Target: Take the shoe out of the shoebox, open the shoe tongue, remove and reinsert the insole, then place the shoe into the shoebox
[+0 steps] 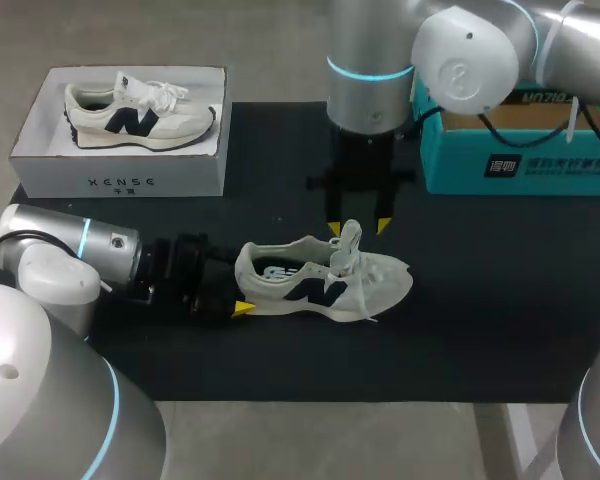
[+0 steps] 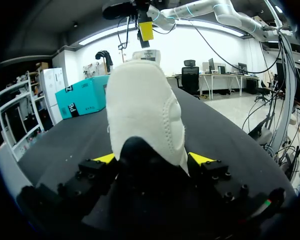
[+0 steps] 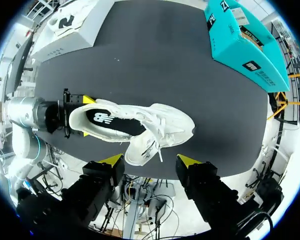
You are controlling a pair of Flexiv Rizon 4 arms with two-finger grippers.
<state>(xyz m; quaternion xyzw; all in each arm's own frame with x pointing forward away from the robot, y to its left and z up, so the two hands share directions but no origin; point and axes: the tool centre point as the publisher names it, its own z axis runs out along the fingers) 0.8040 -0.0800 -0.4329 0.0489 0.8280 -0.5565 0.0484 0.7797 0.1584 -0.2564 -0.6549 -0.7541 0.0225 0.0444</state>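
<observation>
A white sneaker (image 1: 380,278) with a dark logo lies on its sole in the middle of the black mat (image 1: 480,320), toe to the right. My left gripper (image 1: 238,288) is shut on its heel, one yellow tip on each side of the heel (image 2: 145,100). The dark insole (image 3: 115,122) lies inside the shoe. The tongue (image 1: 348,238) and laces stand pulled up. My right gripper (image 3: 151,161) hangs just above the shoe (image 3: 170,122), open, and the tongue (image 3: 142,150) sits loose below its fingertips.
A white shoebox (image 1: 120,178) with a second sneaker (image 1: 140,115) stands at the back left. A teal box (image 1: 520,160) stands at the back right, under my right arm. Bare mat lies in front of and to the right of the shoe.
</observation>
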